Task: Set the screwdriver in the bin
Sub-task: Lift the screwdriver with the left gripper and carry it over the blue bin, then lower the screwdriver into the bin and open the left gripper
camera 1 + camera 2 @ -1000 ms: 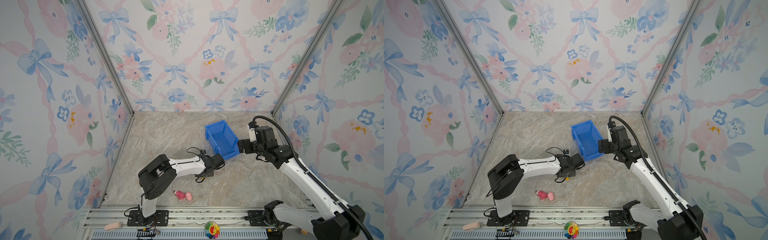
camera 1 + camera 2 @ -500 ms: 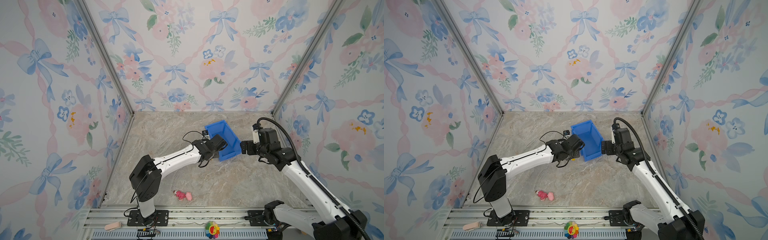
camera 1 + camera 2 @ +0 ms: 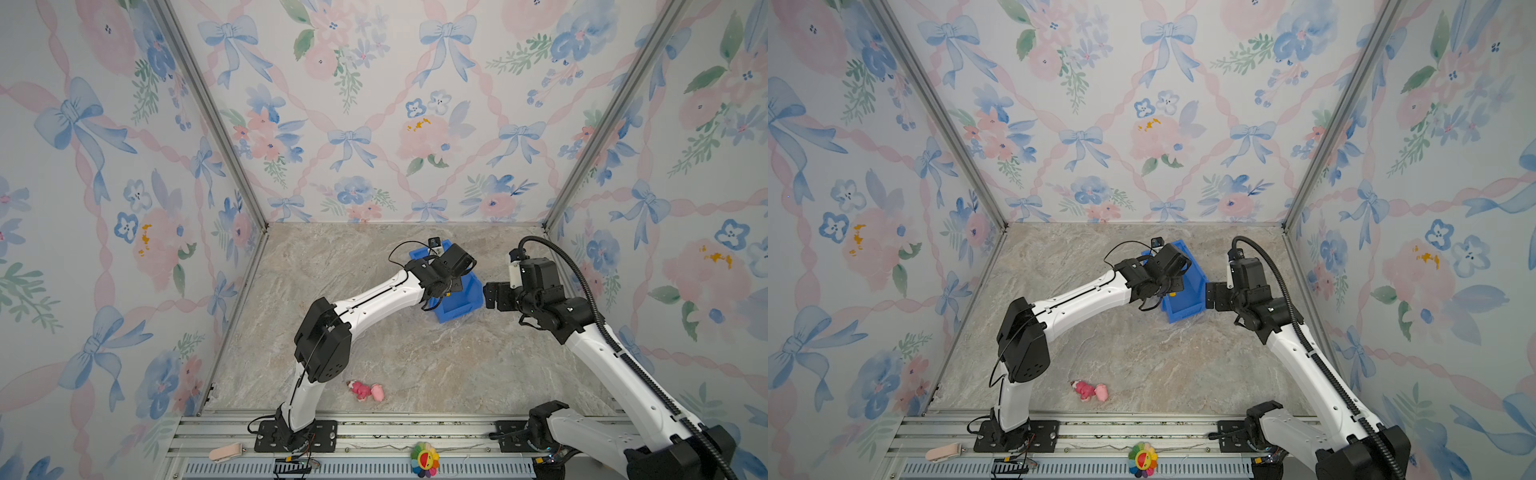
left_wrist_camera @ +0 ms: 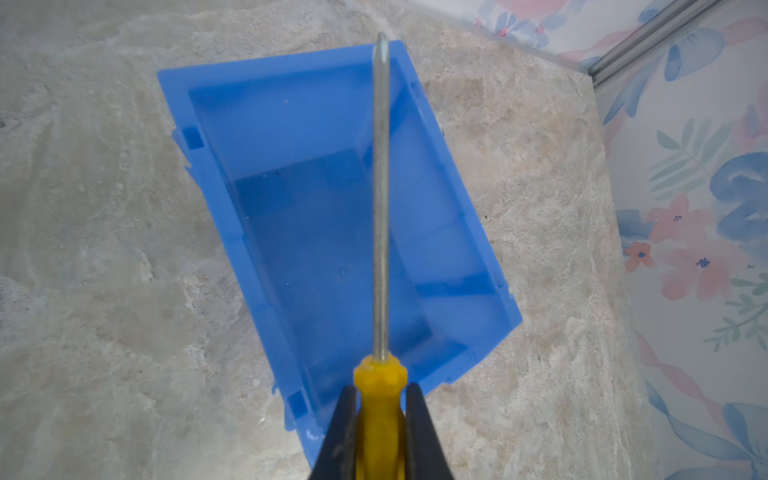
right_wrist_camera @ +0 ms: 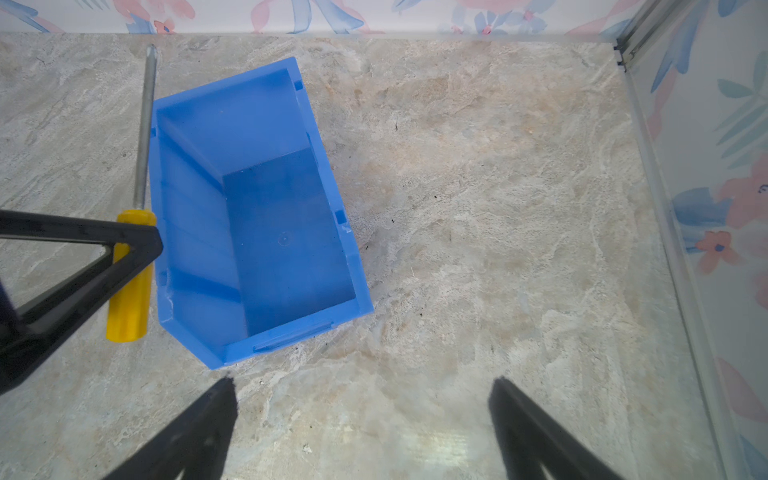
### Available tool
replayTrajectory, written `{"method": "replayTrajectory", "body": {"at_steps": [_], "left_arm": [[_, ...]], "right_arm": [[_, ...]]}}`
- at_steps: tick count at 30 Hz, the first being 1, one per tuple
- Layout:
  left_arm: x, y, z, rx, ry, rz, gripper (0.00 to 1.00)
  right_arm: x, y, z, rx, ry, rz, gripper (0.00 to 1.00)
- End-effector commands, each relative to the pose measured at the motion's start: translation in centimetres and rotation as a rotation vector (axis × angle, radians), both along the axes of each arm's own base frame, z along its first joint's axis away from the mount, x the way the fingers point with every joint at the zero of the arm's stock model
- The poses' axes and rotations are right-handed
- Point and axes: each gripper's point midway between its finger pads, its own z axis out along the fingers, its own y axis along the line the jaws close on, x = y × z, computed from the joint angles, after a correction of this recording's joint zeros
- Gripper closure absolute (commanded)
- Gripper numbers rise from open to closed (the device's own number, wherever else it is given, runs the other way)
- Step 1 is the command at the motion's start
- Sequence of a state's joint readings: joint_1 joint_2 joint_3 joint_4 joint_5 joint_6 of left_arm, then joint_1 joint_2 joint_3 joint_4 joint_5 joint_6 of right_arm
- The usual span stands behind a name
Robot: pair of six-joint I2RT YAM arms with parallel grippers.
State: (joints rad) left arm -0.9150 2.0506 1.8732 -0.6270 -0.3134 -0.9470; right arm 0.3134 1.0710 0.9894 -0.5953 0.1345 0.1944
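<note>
My left jaws are clenched on the yellow handle of the screwdriver (image 4: 381,208), which hangs in the air over the bin (image 4: 266,66). Through the left wrist camera its shaft runs along the open inside, tip near the far rim. The right jaws stand spread and empty over the worktop (image 5: 498,208), just beside the bin. I judge the carry all but done. Next I need to centre the tool, dip low, then let go.
</note>
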Motion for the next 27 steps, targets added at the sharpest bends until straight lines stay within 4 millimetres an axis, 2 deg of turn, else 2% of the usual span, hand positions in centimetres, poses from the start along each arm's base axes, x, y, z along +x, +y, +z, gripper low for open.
{"method": "replayTrajectory", "body": {"at_steps": [1,6,16,27], "left_arm": [[1.3,-0.5,-0.6,0.013,0.0,-0.01,1.0],[2.3,-1.5,-2.4,0.03,0.01,-0.013,1.0],[4.3,-1.0,-5.9,0.071,0.037,0.023,1.0],[4.8,-1.2,-7.1,0.094,0.039,0.016,0.92]], "right_arm": [[-0.6,-0.5,-0.4,0.005,0.015,-0.015,0.03],[-0.5,-0.6,-0.3,0.004,0.013,-0.021,0.03],[-0.4,-0.6,-0.3,0.003,0.012,-0.021,0.03],[-0.3,-0.7,-0.2,-0.006,0.01,-0.022,0.03]]}}
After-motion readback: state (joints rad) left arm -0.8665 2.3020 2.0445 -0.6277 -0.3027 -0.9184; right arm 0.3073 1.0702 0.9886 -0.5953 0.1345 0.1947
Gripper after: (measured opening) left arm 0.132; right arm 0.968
